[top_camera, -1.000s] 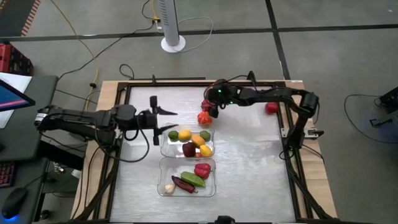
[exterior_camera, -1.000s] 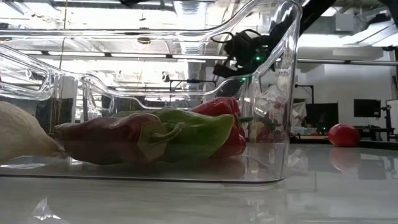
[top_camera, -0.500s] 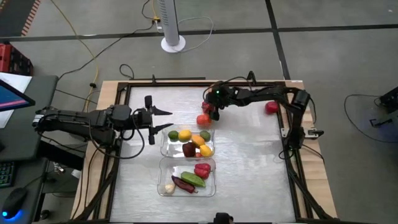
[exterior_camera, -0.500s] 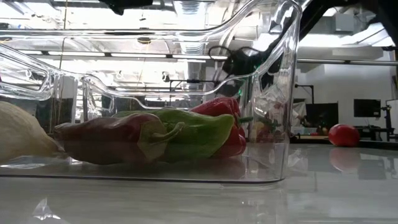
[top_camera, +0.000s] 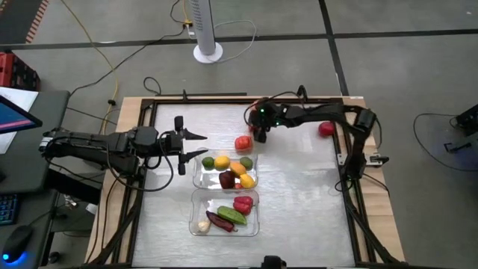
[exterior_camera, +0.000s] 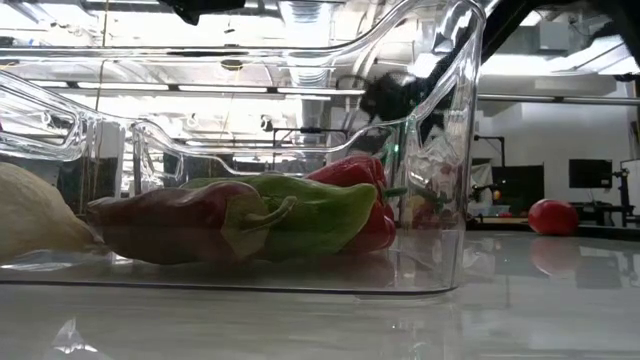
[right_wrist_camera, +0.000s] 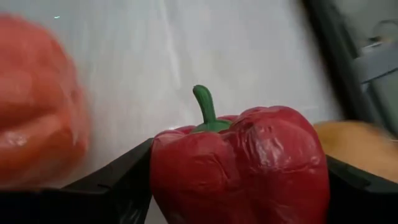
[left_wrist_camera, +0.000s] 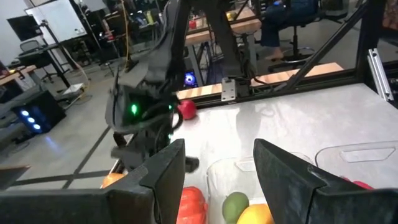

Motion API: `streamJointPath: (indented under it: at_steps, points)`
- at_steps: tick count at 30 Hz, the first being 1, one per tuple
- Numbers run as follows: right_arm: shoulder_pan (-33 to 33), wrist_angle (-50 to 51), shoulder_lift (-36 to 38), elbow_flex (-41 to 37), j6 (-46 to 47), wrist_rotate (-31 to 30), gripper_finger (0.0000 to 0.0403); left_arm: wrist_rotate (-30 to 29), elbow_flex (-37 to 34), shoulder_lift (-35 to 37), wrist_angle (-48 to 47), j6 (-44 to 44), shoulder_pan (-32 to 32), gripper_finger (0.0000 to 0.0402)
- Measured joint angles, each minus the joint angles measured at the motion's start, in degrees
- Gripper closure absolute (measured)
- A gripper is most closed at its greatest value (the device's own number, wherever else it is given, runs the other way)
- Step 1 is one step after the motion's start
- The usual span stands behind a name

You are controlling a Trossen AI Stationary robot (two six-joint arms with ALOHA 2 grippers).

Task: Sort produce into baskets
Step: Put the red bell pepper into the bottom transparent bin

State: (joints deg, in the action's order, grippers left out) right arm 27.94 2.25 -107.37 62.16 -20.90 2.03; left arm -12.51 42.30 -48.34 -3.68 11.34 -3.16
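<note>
Right claw (right_wrist_camera: 239, 186) has closed around red pepper (right_wrist_camera: 239, 165) since before.

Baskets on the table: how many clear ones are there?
2: the first basket mid-table, the second basket right beside it, lower in the high view. None seems hidden.

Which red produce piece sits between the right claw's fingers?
The red bell pepper with the green stem, between the right claw fingers; the other red piece lies apart on the table.

Two clear baskets (top_camera: 197, 176), frame centre, stacked vertically: upper holds mixed fruits, lower holds peppers (top_camera: 237, 209), garlic (top_camera: 203, 224). Loose tomato (top_camera: 243, 143) above; another (top_camera: 326, 129) upper right.
</note>
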Motion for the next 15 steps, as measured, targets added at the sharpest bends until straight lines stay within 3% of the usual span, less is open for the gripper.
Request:
streamJointPath:
  at_steps: [3, 7, 15]
  points:
    - [-0.86, 3.9, 4.57, 0.57, -0.41, -3.49, 0.0063, -0.13, 0.0, 0.0, 0.0, 0.36, 0.0, 0.0223]
    - [-4.05, 7.36, 12.26, 0.8, 3.06, -3.54, 0.0058, -0.14, 0.0, 0.0, -0.02, 0.36, 0.0, 0.0223]
    - [-16.84, 7.07, 22.99, 0.95, 16.54, 7.7, 0.0056, -0.24, 0.25, 0.2, -0.1, -0.08, -0.24, 0.0223]
